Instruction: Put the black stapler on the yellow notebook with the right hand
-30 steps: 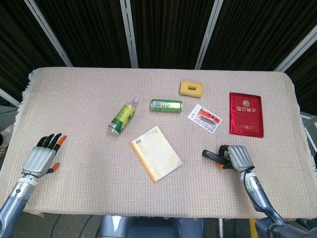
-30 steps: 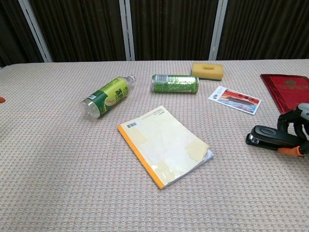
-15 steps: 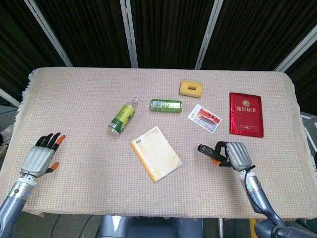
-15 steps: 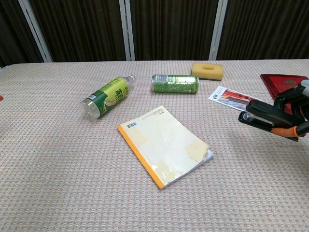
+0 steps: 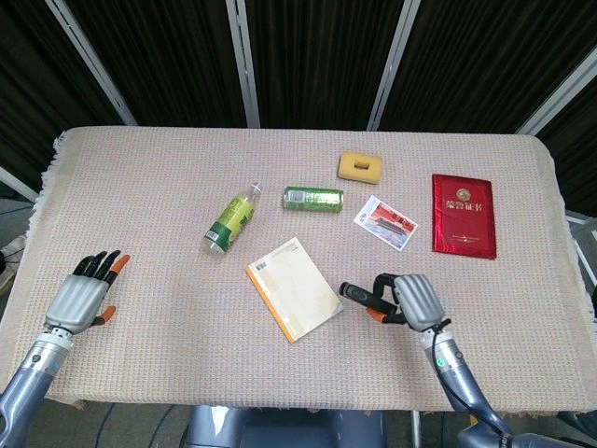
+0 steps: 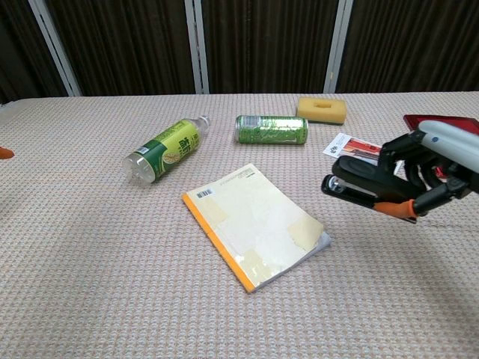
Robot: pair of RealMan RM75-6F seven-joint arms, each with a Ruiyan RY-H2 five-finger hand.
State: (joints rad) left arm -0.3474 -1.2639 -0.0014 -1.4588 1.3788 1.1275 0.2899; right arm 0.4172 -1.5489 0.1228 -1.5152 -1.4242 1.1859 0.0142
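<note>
The yellow notebook [image 5: 294, 288] [image 6: 257, 224] lies flat at the table's middle front, cover up, with an orange spine. My right hand [image 5: 411, 300] [image 6: 432, 169] grips the black stapler [image 5: 360, 293] [image 6: 358, 185] and holds it above the cloth, just right of the notebook's right edge, nose pointing left. My left hand [image 5: 86, 298] rests open at the front left of the table, fingers spread; in the chest view only an orange fingertip [image 6: 4, 153] shows.
A green bottle [image 5: 230, 222] lies on its side left of a green can [image 5: 312, 198]. A yellow sponge [image 5: 362, 166], a printed card [image 5: 385, 222] and a red booklet [image 5: 462, 214] lie at the back right. Woven cloth [image 5: 149, 187] covers the table.
My right hand has lifted the stapler off the cloth and carried it left toward the notebook. The left hand has barely shifted.
</note>
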